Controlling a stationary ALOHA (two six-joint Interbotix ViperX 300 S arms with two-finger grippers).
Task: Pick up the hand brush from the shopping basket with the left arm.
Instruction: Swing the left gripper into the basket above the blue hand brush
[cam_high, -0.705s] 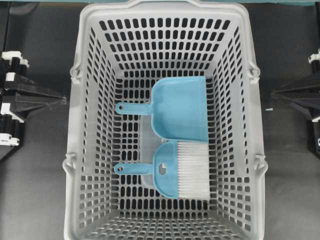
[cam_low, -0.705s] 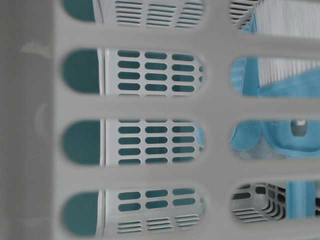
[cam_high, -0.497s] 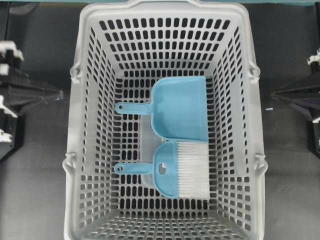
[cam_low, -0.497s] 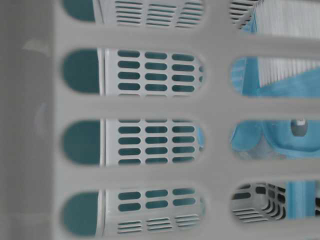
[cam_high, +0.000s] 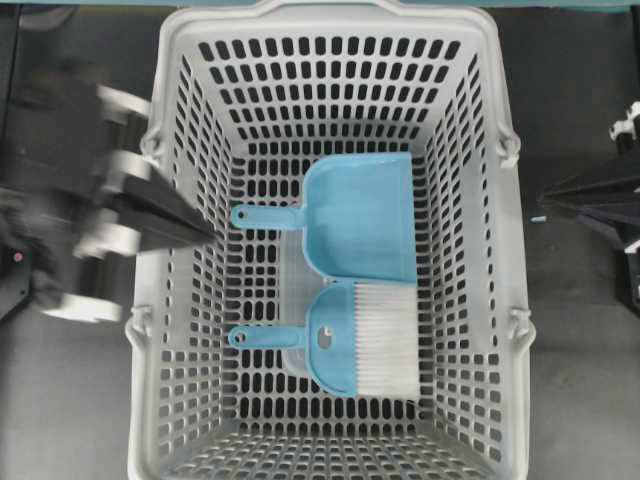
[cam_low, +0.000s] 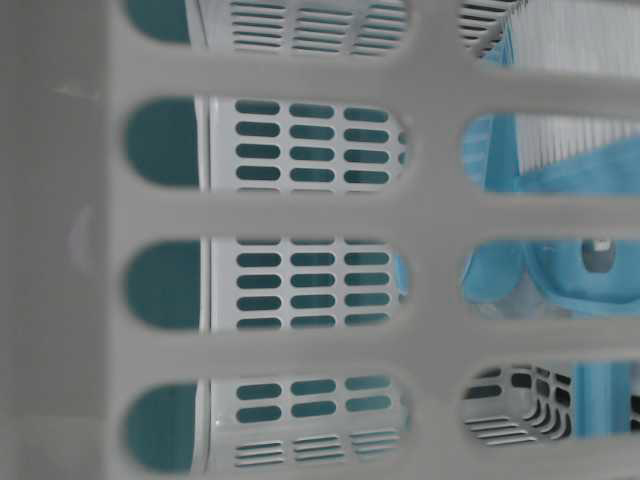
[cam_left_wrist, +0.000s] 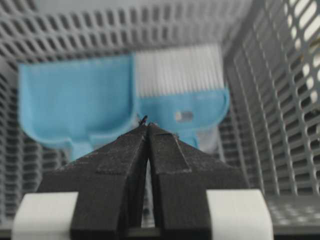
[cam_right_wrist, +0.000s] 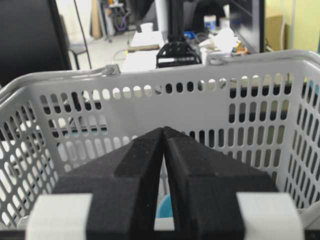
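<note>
The left gripper (cam_high: 205, 232) has swung from outside the shopping basket (cam_high: 150, 270) to over its rim — motion-blurred, fingertips pressed together and holding nothing — so the approach is under way; I judge it must open before any grasp. The hand brush (cam_high: 345, 340) lies on the basket floor, just beside the dustpan (cam_high: 355, 218). Its long axis runs across the basket, ring handle toward the rim the gripper crosses, bristles toward the opposite wall. The right gripper (cam_right_wrist: 164, 132), also pressed together, waits outside.
</note>
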